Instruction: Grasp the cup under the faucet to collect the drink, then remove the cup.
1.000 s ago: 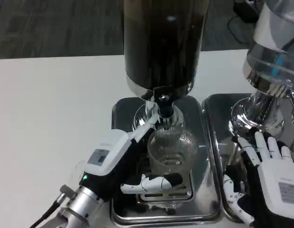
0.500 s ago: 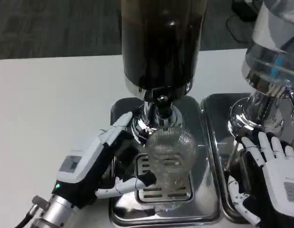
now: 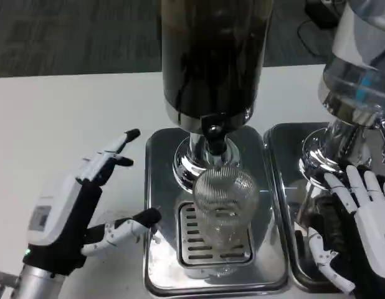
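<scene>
While the left hand draws back leftward from the cup and the right hand stays nearly still, the white tabletop (image 3: 68, 118) stretches out ahead of the left hand. Beyond and to the right of that hand stands the dark dispenser (image 3: 211, 59), its faucet (image 3: 212, 134) pointing down at the tray (image 3: 158, 187) below. Just ahead of the right hand stands a second dispenser (image 3: 357, 81), clear-walled, on a tray of its own (image 3: 283, 180). The ribbed clear cup (image 3: 223, 202) sits upright on the first tray's grate, directly under the faucet, to the right of the left hand and apart from it, and to the left of the right hand. The left hand (image 3: 77, 202) hangs over the tabletop beside the tray's left rim, fingers spread apart and holding nothing. The right hand (image 3: 361, 233) lies over the second tray, fingers spread and gripping nothing.
</scene>
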### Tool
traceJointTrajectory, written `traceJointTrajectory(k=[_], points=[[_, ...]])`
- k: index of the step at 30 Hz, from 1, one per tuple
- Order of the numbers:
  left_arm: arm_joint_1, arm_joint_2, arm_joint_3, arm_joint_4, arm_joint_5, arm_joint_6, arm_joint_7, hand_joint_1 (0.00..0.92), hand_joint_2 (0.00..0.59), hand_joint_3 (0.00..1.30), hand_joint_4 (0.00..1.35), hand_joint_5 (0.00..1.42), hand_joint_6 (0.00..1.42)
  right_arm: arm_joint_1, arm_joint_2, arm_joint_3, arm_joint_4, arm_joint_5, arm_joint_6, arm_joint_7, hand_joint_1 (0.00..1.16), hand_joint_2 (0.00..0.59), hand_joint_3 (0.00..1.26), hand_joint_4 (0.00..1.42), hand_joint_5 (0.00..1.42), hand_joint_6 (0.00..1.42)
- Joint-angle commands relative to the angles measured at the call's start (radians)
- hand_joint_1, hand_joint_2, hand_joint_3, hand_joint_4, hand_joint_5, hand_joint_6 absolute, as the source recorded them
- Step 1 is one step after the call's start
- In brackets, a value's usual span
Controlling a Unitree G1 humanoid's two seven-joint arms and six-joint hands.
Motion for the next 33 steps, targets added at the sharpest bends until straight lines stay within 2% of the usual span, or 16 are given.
traceJointTrajectory(k=[1,4,7,8,10,14,16,20,24,29,33], points=[[0.030,0.035,0.058,-0.076,-0.060,-0.009,-0.065,0.000,0.088,0.06,0.00,0.20,0.04,0.013,-0.027,-0.011,-0.003,-0.013,-0.025,0.008,0.22,0.524,0.11,0.00,0.00,0.00],[0.035,0.042,0.088,-0.098,-0.109,-0.039,-0.117,0.000,0.120,0.00,0.00,0.09,0.00,0.030,-0.040,-0.014,0.006,-0.008,-0.041,-0.005,0.21,0.515,0.08,0.00,0.00,0.00],[0.052,0.054,0.125,-0.151,-0.178,-0.097,-0.177,0.000,0.138,0.00,0.00,0.06,0.00,0.055,-0.057,-0.022,0.013,-0.009,-0.062,-0.017,0.18,0.522,0.02,0.00,0.00,0.00],[0.059,0.054,0.136,-0.167,-0.198,-0.106,-0.201,0.000,0.139,0.00,0.00,0.05,0.00,0.060,-0.063,-0.024,0.018,-0.009,-0.068,-0.013,0.14,0.517,0.00,0.00,0.00,0.00],[0.069,0.058,0.151,-0.196,-0.255,-0.128,-0.261,0.000,0.148,0.00,0.00,0.04,0.00,0.065,-0.070,-0.029,0.025,-0.004,-0.078,-0.010,0.09,0.519,0.00,0.00,0.00,0.00],[0.077,0.051,0.169,-0.221,-0.353,-0.173,-0.367,0.000,0.155,0.00,0.00,0.04,0.00,0.063,-0.082,-0.032,0.044,-0.008,-0.102,-0.031,0.07,0.518,0.00,0.00,0.00,0.00],[0.079,0.047,0.167,-0.240,-0.415,-0.194,-0.429,0.000,0.157,0.00,0.00,0.04,0.00,0.064,-0.094,-0.032,0.055,-0.019,-0.122,-0.056,0.07,0.517,0.00,0.00,0.00,0.00],[0.094,0.050,0.148,-0.306,-0.546,-0.214,-0.557,0.000,0.173,0.00,0.00,0.05,0.00,0.065,-0.098,-0.040,0.062,-0.007,-0.127,-0.031,0.06,0.520,0.00,0.00,0.00,0.00],[0.106,0.051,0.138,-0.381,-0.652,-0.217,-0.672,0.000,0.192,0.00,0.00,0.05,0.01,0.065,-0.095,-0.036,0.063,-0.008,-0.132,-0.037,0.06,0.527,0.00,0.00,0.00,0.00],[0.123,0.050,0.146,-0.448,-0.745,-0.210,-0.792,0.000,0.194,0.00,0.00,0.05,0.01,0.078,-0.088,-0.039,0.061,-0.005,-0.133,-0.047,0.07,0.528,0.00,0.00,0.00,0.00],[0.140,0.068,0.157,-0.490,-0.811,-0.198,-0.883,0.000,0.196,0.00,0.00,0.05,0.01,0.066,-0.078,-0.030,0.069,-0.008,-0.132,-0.043,0.07,0.530,0.00,0.00,0.00,0.00]])
